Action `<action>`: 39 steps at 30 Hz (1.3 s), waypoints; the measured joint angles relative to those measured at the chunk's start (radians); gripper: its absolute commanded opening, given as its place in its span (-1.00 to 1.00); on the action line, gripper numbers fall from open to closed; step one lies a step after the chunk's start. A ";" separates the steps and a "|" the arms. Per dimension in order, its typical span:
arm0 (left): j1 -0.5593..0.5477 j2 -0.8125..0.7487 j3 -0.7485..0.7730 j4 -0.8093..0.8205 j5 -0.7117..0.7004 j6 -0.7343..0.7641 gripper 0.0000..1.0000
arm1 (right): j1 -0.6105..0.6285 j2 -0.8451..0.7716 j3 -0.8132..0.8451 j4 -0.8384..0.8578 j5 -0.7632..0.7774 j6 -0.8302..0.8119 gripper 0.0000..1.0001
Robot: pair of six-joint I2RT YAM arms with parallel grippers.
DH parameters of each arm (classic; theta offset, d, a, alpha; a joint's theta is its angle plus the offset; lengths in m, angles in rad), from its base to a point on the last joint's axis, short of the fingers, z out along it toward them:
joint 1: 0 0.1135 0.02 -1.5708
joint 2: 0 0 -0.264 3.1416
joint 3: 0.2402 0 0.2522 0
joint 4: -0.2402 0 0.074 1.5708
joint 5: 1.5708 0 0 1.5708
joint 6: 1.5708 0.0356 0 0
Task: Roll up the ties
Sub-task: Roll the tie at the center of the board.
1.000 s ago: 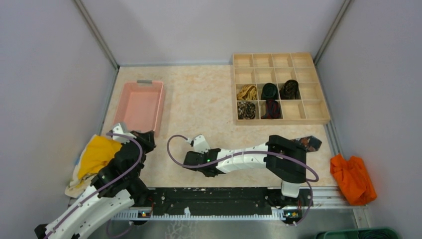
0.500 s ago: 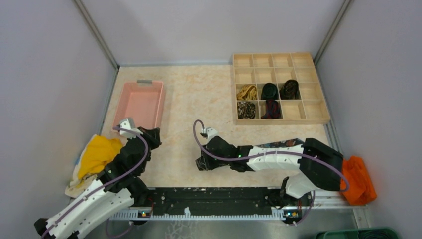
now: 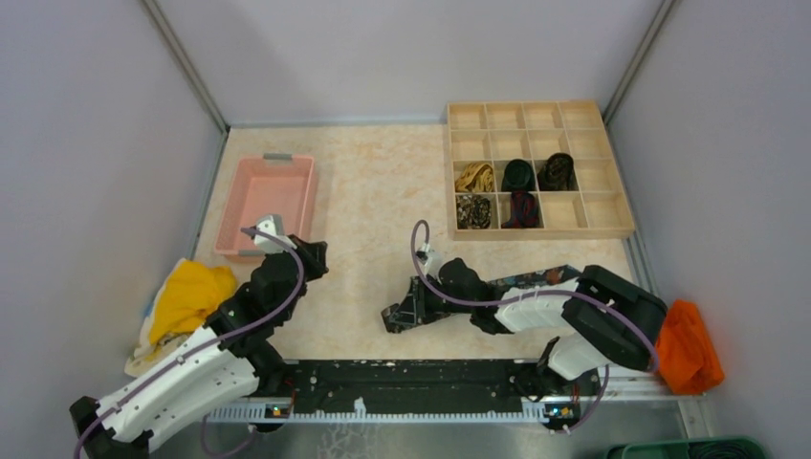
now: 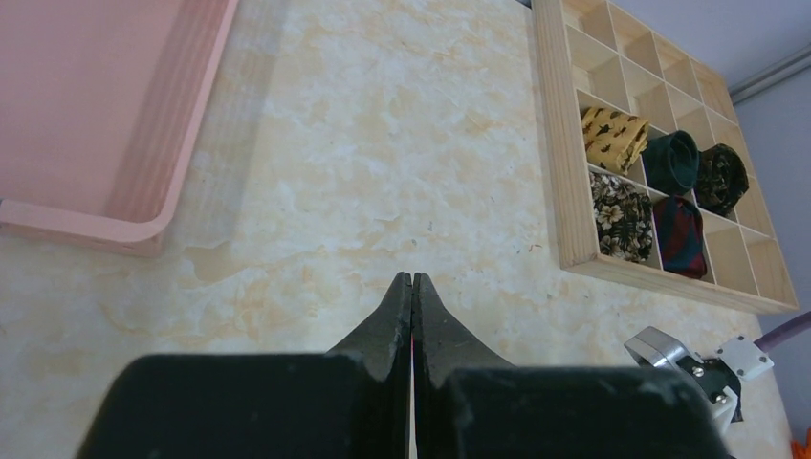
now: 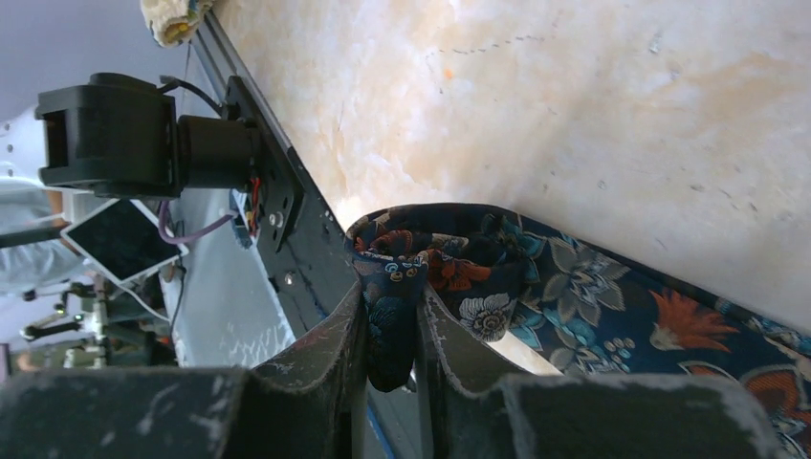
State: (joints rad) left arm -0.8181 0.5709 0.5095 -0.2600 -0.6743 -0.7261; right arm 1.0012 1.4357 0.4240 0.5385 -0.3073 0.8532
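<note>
The floral tie (image 5: 593, 306) is cut off by the right wrist view's edge, its far end unseen.

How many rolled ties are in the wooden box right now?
5. Third row from back: gold tie, green tie, dark patterned tie. Nearest row: pale floral tie, red-black tie. A blue floral tie, unrolled, is in the right pincer.

soft, even overhead light is filling the enclosure, throwing only faint shadows beside the pink tray (image 4: 163, 143) on the table (image 4: 383, 172). the fingers (image 5: 325, 354) of the right gripper (image 5: 392, 296) are looking soft near the lens, while the dark floral tie (image 5: 593, 306) is showing crisp
</note>
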 measured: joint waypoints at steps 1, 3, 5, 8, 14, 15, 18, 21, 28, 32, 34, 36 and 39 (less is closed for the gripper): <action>0.000 0.009 0.001 0.007 0.006 0.002 -1.00 | -0.012 -0.003 -0.016 0.020 -0.011 0.009 -0.62; 0.000 0.033 0.001 0.029 0.020 0.005 -1.00 | -0.033 -0.007 -0.049 0.063 -0.031 0.025 -0.63; 0.000 0.054 0.002 0.042 0.033 0.006 -1.00 | -0.050 -0.008 -0.084 0.108 -0.048 0.042 -0.63; 0.000 0.091 0.004 0.063 0.057 0.009 -1.00 | -0.064 -0.008 -0.133 0.170 -0.063 0.063 -0.63; 0.000 0.129 0.005 0.096 0.096 0.017 -1.00 | -0.093 -0.010 -0.198 0.241 -0.068 0.085 -0.62; 0.000 0.136 0.005 0.105 0.102 0.020 -1.00 | -0.095 -0.014 -0.203 0.241 -0.064 0.084 -0.62; 0.000 0.160 0.005 0.131 0.120 0.025 -1.00 | -0.102 -0.039 -0.215 0.227 -0.051 0.080 -0.61; 0.000 0.186 0.005 0.158 0.139 0.031 -1.00 | -0.105 -0.068 -0.214 0.182 -0.029 0.064 -0.36; 0.000 0.272 0.006 0.216 0.190 0.048 -1.00 | -0.109 -0.127 -0.176 -0.065 0.061 -0.008 -0.10; 0.000 0.307 0.006 0.247 0.214 0.056 -1.00 | -0.109 -0.155 -0.147 -0.150 0.085 -0.042 -0.10; 0.000 0.325 0.006 0.268 0.224 0.066 -1.00 | -0.109 -0.173 -0.136 -0.198 0.102 -0.055 -0.10; 0.000 0.352 0.006 0.294 0.235 0.074 -1.00 | -0.109 -0.190 -0.126 -0.246 0.123 -0.066 -0.11; 0.000 0.414 0.006 0.332 0.253 0.081 -1.00 | -0.109 -0.230 -0.114 -0.327 0.161 -0.077 -0.11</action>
State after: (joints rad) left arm -0.8181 0.9844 0.5159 0.0719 -0.4213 -0.6449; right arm 0.8925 1.2057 0.3099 0.2111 -0.1467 0.7761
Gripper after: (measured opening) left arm 0.005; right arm 0.447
